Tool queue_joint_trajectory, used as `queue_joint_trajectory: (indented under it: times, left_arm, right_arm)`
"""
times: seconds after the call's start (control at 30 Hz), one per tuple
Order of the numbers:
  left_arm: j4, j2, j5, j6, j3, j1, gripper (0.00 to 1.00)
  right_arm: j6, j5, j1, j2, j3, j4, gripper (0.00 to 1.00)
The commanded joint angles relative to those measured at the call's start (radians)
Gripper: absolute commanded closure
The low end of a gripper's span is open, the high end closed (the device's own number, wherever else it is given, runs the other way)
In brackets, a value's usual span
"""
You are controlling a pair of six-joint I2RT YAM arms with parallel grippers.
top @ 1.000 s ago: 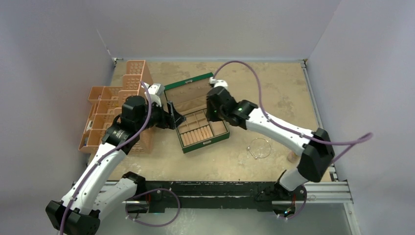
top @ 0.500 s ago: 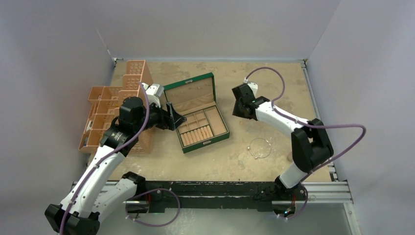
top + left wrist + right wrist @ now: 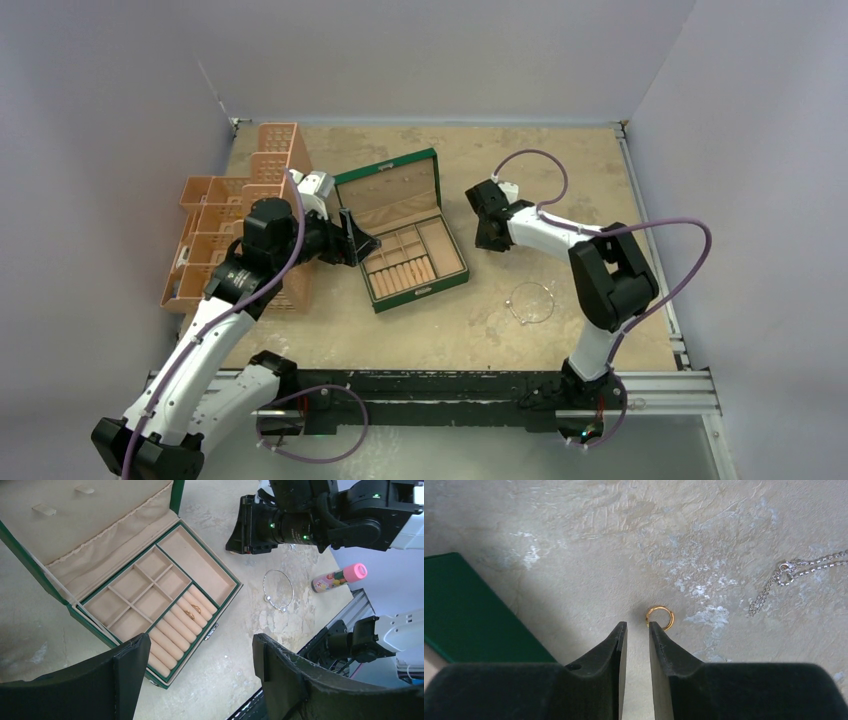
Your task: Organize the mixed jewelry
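Swung clear of the green hinged jewellery box with tan compartments (image 3: pixel 420 291) over the last second and dropped low over the beige table (image 3: pixel 560 170) at the box's 3 o'clock: right gripper (image 3: pixel 634 625), narrowed to a slit with nothing in it.

Nearest the bases, at 4 o'clock of the box: thin silver wire hoop (image 3: pixel 530 302), flat and untouched. Beside it at 3 o'clock in the left wrist view: small pink-capped cylinder (image 3: pixel 340 577). Further in, inside the open box: two tiny gold rings (image 3: pixel 192 611), already seated in the ring rolls. Hovering at the box's 9 o'clock: left gripper (image 3: pixel 200 639), spread wide, holding nothing. Just past the right fingertips, at 1 o'clock: small gold ring (image 3: pixel 660 617), flat on the table, apart from both pads. Out at 2 o'clock, well apart: glittery silver chain (image 3: pixel 794 572), lying loose.

Step in hand, by the look of it: fetching the next gold ring for the rolls. Next move calls for shifting a touch toward 1 o'clock, opening enough to straddle the band, sinking to table level, then pinching. Thin and flat, so likely to skid away if caught off-centre.
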Motion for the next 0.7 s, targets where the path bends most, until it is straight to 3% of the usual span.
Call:
queue_joint_trajectory:
  times: [0.0,0.47,0.67]
  left_arm:
    - [0.045,-0.021,0.015,0.003,-0.004,0.006,0.25]
    - [0.044,-0.023,0.011,0.001,-0.005,0.007,0.25]
    - [0.044,-0.021,0.011,0.001,-0.006,0.006,0.25]
  right_arm:
    - [0.013,0.063,-0.005,0.015,0.035,-0.018,0.75]
    - [-0.005,0.044,-0.011,0.067,0.02,0.009,0.86]
    - [-0.007,0.026,-0.018,0.056,0.005,0.025,1.0]
